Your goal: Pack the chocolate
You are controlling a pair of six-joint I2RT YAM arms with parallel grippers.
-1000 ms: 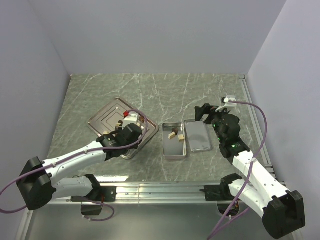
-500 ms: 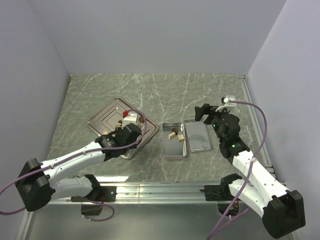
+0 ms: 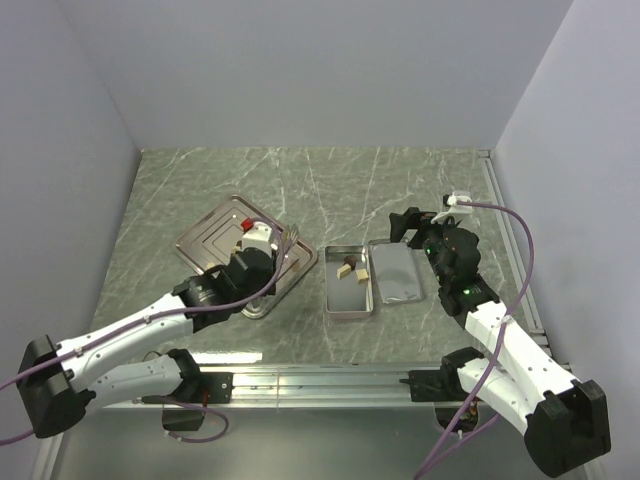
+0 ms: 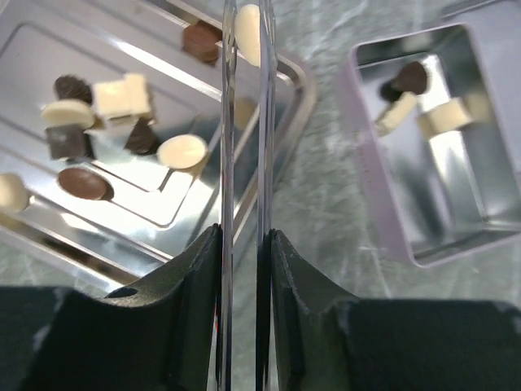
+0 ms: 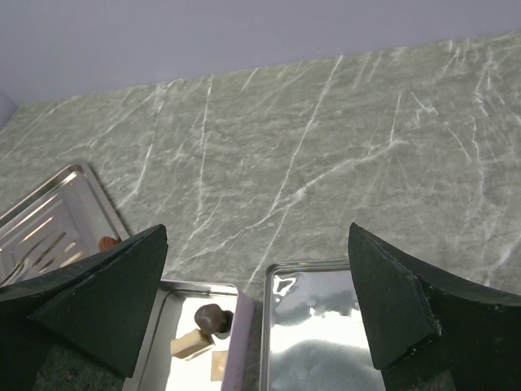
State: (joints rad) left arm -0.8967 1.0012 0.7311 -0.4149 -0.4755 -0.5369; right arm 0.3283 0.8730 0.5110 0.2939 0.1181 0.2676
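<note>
Left side: the chocolate [image 4: 181, 151] is mostly lying loose on the steel tray [image 4: 163, 208], dark and cream lumps scattered over its ridged floor, several touching.

Left gripper [image 4: 246, 12] is hanging over the tray's right rim, fingers drawn narrow. A cream piece [image 4: 248, 28] is sitting between the tips and appears pinched.

Step in hand, as I am reading it: carrying this piece across to the tin [image 4: 368, 155], which is lying open just right of the tray with bare table between. Three pieces [image 4: 411, 77] are already sitting at its far end.

Notes for doing it well:
- Grip is looking thin and close to the tips, so keeping the squeeze steady and the travel smooth matters. A jerk could pop the piece out.
- Clearing both the tray rim and the tin wall before lowering.
- Aiming for the bare near half of the tin, not onto the three pieces.
- Releasing low, so the piece is not bouncing out.

Lid [image 3: 397, 272] is lying flat, just beside the tin on its right.

Right gripper [image 5: 257, 244] is hovering wide apart and empty over the far ends of tin and lid.
</note>
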